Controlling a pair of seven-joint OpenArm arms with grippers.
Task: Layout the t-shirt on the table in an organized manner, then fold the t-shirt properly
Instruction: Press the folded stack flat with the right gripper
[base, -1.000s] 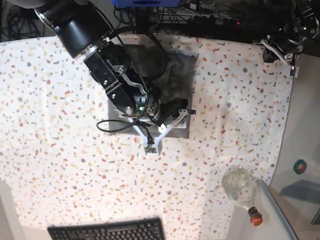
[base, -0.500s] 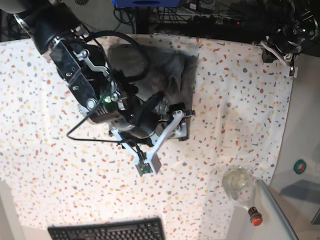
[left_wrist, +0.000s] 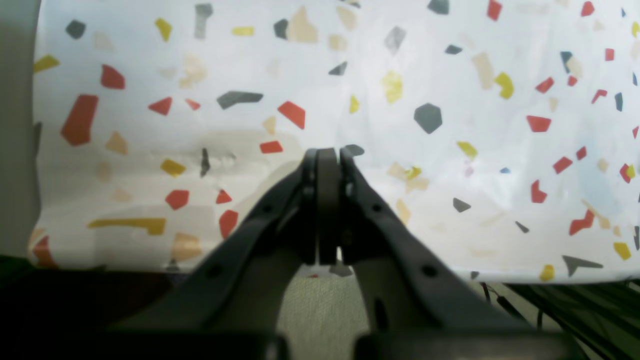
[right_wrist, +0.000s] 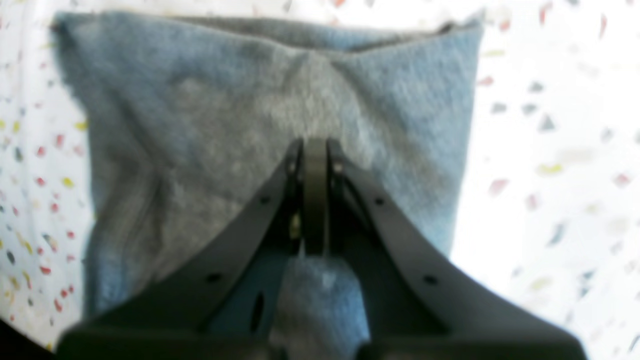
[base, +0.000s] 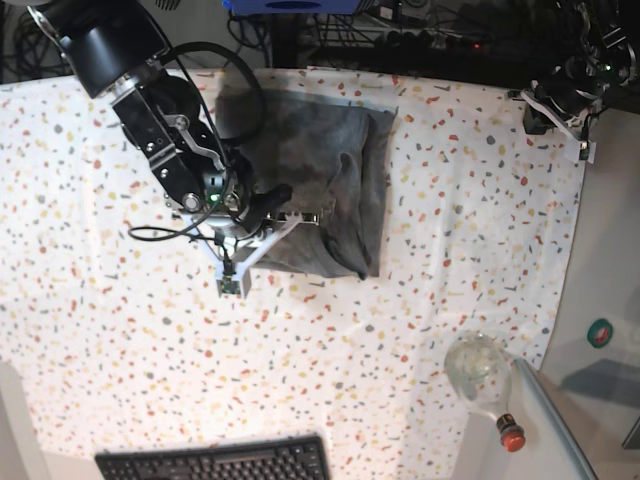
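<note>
The grey t-shirt (base: 335, 150) lies folded into a rough rectangle on the speckled table (base: 470, 200), back of centre. My right gripper (base: 305, 215) hangs over the shirt's front left part. In the right wrist view the right gripper (right_wrist: 315, 145) is shut, with the t-shirt (right_wrist: 200, 100) spread flat under it; I see no cloth pinched between the jaws. My left gripper (base: 565, 95) is at the table's far right corner, well away from the shirt. In the left wrist view the left gripper (left_wrist: 327, 152) is shut and empty above the table (left_wrist: 450, 75) edge.
A clear bottle (base: 480, 372) with a red cap lies at the front right by the side ledge (base: 600, 300). A black keyboard (base: 215, 462) sits at the front edge. Cables and dark equipment (base: 420, 30) run along the back.
My right arm has swung back and to the left across the shirt. Its gripper has moved from the shirt's front right edge to the front left part, uncovering the folded shirt. The left arm has stayed put.
</note>
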